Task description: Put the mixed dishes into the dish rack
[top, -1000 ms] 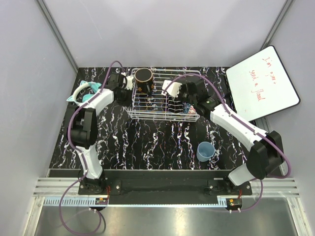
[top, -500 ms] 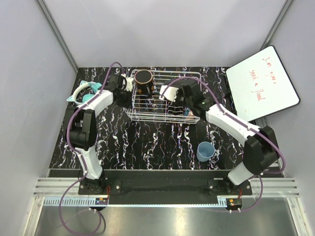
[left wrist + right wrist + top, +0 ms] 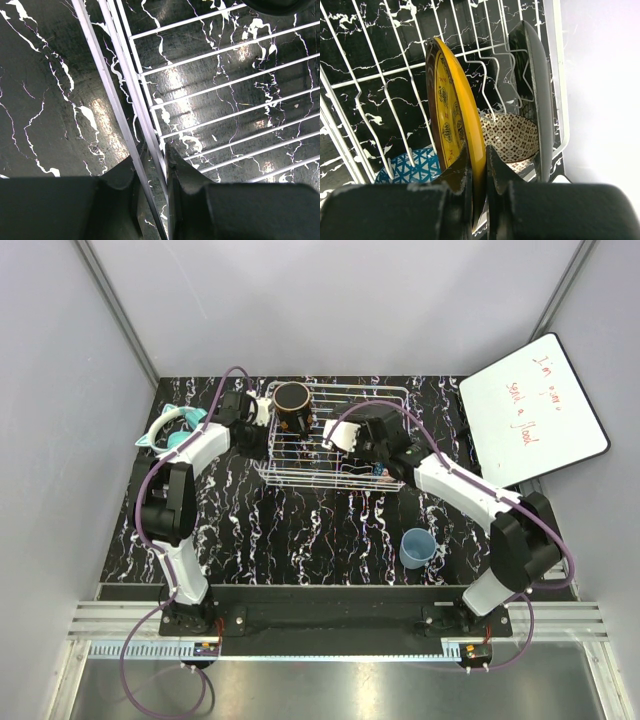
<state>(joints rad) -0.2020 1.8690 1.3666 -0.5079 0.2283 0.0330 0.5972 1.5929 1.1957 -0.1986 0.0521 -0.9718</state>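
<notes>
Yellow plate point(image 3: 455, 115) stands on edge in your right gripper point(image 3: 476, 156), with the jaws narrow and pinching it across both faces near the rim. Its long axis runs straight away from the fingers, upright, down among the tines of the dish rack point(image 3: 395, 70). The wrist hides whether its bottom edge is seated. Just right of it a dark plate point(image 3: 532, 90) stands apart in its own slot. A brown mesh-patterned bowl point(image 3: 512, 135) lies low between the two, and a blue bowl point(image 3: 415, 167) lies low on the other side. By my read, you should release only once the edge rests between tines, or the plate may tip.

Your left gripper point(image 3: 152, 150) is closed narrow on the rack's side rim wire point(image 3: 125, 75), apparently bracing it. A dark mug point(image 3: 292, 398) stands in the rack's far left corner. A light-blue cup point(image 3: 416, 547) sits on the table point(image 3: 300, 530) outside the rack, nearer your right arm.
</notes>
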